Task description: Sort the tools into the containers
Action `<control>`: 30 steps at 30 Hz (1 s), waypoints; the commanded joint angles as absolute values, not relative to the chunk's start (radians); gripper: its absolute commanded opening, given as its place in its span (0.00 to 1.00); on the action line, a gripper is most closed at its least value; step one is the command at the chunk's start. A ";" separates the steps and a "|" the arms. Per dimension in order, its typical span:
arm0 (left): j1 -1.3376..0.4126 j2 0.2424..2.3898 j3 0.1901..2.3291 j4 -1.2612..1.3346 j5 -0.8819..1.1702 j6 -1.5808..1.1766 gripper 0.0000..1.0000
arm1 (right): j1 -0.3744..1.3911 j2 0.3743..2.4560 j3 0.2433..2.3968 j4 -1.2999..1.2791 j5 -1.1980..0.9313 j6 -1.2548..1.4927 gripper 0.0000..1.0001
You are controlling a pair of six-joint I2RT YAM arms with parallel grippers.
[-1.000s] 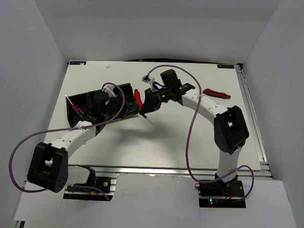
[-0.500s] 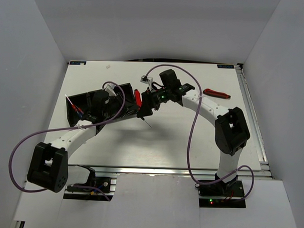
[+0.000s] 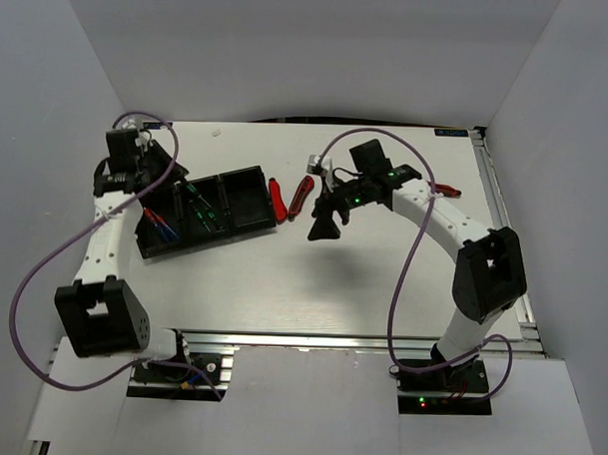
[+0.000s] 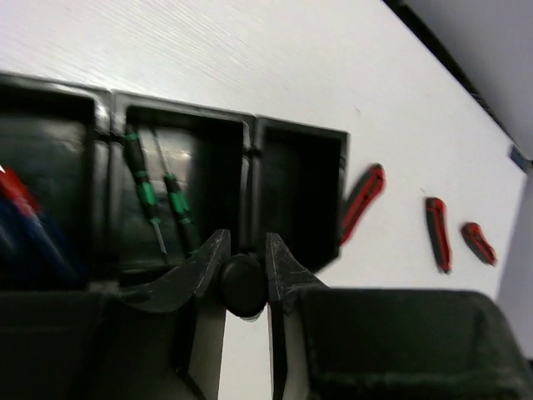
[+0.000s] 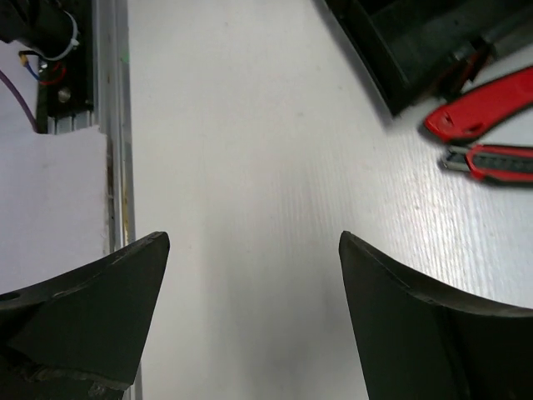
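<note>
I am hovering my right end effector (image 5: 252, 242) wide and empty; closing over the two neighbouring red-and-black folding cutters (image 5: 487, 104) risks snagging both together.

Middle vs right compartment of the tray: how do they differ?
The middle compartment holds two black-and-green screwdrivers; the right compartment looks empty. The middle compartment has a compartment on each side; the right compartment ends the tray, with a red cutter on the table beside it. Both are black, box-like and open-topped.

bare table (image 3: 282, 287) near tray (image 3: 234, 235), cutters (image 3: 276, 199) beside
</note>
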State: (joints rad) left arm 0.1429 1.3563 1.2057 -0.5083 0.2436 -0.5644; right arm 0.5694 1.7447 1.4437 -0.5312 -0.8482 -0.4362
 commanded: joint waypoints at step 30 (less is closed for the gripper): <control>0.122 1.684 1.477 -0.631 0.334 -0.394 0.64 | 0.287 1.687 1.400 -0.388 -0.554 -0.393 0.77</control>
